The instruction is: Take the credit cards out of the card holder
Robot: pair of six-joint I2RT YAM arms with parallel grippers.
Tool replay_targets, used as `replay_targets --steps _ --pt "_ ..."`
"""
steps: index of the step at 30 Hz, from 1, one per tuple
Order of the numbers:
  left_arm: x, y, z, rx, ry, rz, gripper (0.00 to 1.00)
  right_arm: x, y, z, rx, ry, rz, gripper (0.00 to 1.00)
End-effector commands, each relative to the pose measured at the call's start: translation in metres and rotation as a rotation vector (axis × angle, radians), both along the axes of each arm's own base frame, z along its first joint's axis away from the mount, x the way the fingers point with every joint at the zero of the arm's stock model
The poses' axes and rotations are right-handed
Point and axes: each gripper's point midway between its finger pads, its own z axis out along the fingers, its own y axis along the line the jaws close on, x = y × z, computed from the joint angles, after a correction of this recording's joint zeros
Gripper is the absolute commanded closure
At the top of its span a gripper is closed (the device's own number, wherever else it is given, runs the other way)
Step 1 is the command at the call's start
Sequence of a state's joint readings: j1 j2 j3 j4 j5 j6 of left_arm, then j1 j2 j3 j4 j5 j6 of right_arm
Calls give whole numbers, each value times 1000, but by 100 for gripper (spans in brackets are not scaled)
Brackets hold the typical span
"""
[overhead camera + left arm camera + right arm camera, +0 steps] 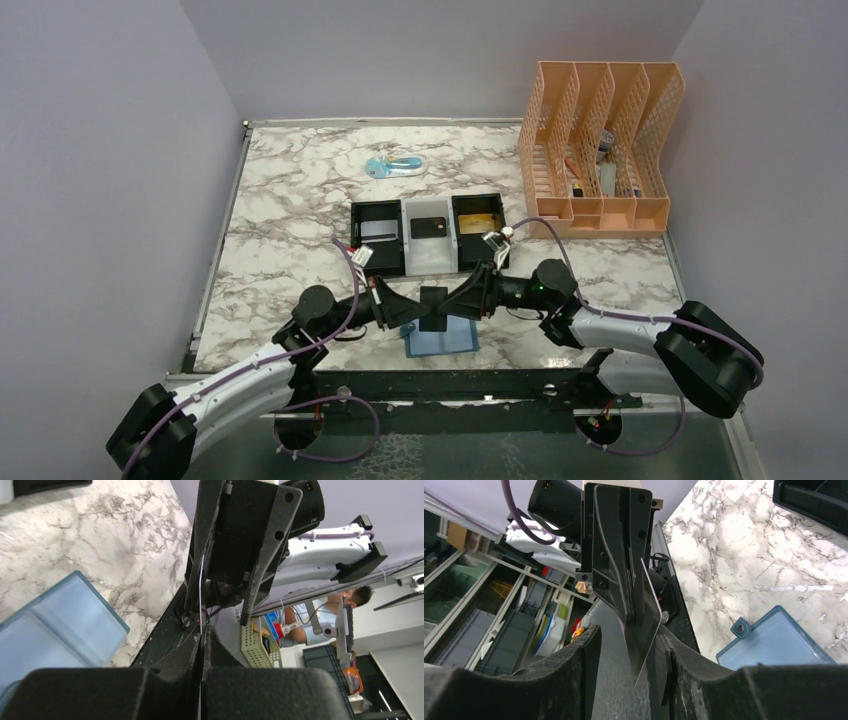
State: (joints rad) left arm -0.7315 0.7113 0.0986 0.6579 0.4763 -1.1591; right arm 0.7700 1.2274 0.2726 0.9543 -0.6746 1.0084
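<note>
The teal-blue card holder (pixel 441 340) lies open and flat on the marble near the front edge, its paler inside up. It also shows in the left wrist view (pixel 55 625) and in the right wrist view (pixel 774 642). Both grippers meet tip to tip well above it. My left gripper (pixel 421 308) (pixel 202 645) is shut on a thin dark card (pixel 434 304), seen edge-on (pixel 201 595). My right gripper (pixel 451 304) (pixel 631 645) is open, its jaws standing on either side of the card's (pixel 644 622) free end with a gap on one side.
A black-and-white three-compartment tray (pixel 430 262) stands just behind the grippers, with a silver card (pixel 378 231), a black card (pixel 428 227) and a gold card (pixel 476 223) in it. An orange file rack (pixel 600 150) stands back right. A small blue item (pixel 393 165) lies at the back.
</note>
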Motion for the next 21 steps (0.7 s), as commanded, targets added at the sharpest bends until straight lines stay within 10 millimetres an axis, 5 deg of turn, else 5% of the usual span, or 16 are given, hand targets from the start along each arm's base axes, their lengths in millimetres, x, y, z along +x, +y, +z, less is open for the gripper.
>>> replay_targets --steps 1,21 --pt "-5 -4 13 -43 -30 -3 100 -7 4 13 43 -11 42 59" --pt "-14 -3 21 -98 -38 21 100 -32 1 14 54 38 88 85"
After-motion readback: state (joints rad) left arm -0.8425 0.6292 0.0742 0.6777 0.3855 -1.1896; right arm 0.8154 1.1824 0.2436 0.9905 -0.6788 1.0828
